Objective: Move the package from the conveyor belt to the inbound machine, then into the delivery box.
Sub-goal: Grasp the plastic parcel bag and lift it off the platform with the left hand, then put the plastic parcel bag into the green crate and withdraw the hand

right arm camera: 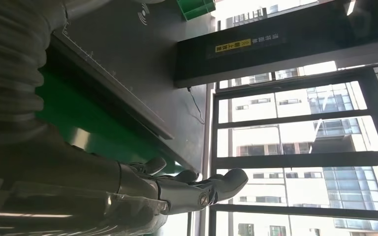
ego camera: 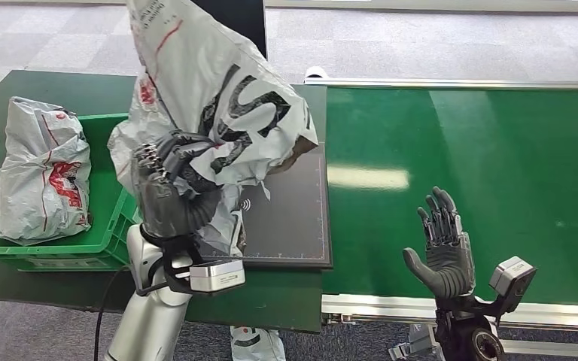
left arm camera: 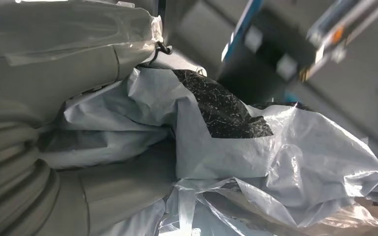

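Note:
My left hand (ego camera: 171, 174) grips a crumpled grey plastic package (ego camera: 218, 98) with black and red print and holds it up above the dark pad of the inbound machine (ego camera: 290, 214). In the left wrist view the package (left arm camera: 256, 152) bulges right against my thumb (left arm camera: 98, 64). The package hides part of the pad and the green delivery box (ego camera: 113, 218) to its left. My right hand (ego camera: 442, 244) stands open, fingers up and spread, above the near edge of the green conveyor belt (ego camera: 466, 173). Those fingers (right arm camera: 197, 189) hold nothing in the right wrist view.
A second grey package (ego camera: 45, 169) lies inside the green delivery box. The box and the pad sit on a dark green table (ego camera: 38, 86). A silver rail (ego camera: 459, 84) runs along the belt's far edge. Grey carpet (ego camera: 421, 41) lies beyond.

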You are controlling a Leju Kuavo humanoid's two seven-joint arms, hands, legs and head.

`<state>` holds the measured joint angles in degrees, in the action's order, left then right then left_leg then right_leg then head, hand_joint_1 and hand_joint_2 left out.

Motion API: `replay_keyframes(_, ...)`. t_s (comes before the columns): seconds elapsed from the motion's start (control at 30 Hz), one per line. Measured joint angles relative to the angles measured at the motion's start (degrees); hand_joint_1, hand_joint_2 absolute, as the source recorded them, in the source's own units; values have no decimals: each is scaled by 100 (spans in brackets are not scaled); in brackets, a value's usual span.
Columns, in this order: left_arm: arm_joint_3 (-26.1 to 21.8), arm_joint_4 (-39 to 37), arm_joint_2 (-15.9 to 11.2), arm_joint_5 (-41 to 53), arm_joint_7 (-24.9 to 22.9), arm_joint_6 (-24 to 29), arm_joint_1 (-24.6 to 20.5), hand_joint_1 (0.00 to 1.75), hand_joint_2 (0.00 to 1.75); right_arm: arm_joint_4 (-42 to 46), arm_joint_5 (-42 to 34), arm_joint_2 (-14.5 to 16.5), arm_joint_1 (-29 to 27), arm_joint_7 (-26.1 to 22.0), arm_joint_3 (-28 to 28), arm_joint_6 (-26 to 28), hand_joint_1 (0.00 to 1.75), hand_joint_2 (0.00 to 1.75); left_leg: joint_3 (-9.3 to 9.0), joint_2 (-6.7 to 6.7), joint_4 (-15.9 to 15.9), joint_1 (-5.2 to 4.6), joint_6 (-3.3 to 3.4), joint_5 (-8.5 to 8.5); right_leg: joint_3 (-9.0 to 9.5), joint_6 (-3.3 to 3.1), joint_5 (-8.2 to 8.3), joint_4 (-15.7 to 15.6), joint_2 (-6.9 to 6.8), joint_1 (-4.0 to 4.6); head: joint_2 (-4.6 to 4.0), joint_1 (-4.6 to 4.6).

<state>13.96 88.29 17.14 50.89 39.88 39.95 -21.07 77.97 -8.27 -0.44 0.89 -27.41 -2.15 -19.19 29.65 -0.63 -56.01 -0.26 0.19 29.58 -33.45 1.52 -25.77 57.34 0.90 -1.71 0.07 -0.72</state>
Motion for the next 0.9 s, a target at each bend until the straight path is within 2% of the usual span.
replay_keyframes(0.23,-864,1174,61,837,-6,0,53,175,175,174,-15,-9,-276,8,3,69,0,175,-1,1,1,4,0,0,0,0,0,0,0,0,1,0)
replay_keyframes(0.4,-1615,1346,98,1779,-513,2,21,175,175,337,2,-9,-465,55,-17,149,0,175,-4,-5,1,4,0,0,2,1,-2,-1,-4,0,0,1)
replay_keyframes(0.47,-1862,1076,109,2361,-983,-5,-12,175,175,452,37,7,-549,57,-51,182,0,175,-5,-6,1,3,0,-1,4,2,-3,-1,-6,0,0,2)
replay_keyframes(0.57,-1916,614,-28,2949,-2263,-7,-55,172,175,631,101,48,-676,96,-143,139,0,175,-7,4,0,3,0,0,0,1,-1,-1,4,0,0,-1)
replay_keyframes(0.63,-1865,136,-152,3262,-2886,-5,-113,171,175,712,120,67,-717,131,-203,92,0,175,-8,1,0,3,0,-1,3,1,-1,-1,2,0,0,-1)
replay_keyframes(0.8,-1798,-1190,-536,3484,-3888,-136,-314,165,175,785,217,124,-716,205,-297,-45,0,175,-9,6,1,4,0,-1,2,0,0,0,8,1,0,0)
replay_keyframes(0.9,-1827,-1807,-802,3612,-4239,-273,-401,164,175,787,264,151,-715,223,-345,-105,0,175,-7,6,1,7,-1,-1,2,0,0,1,7,3,0,1)
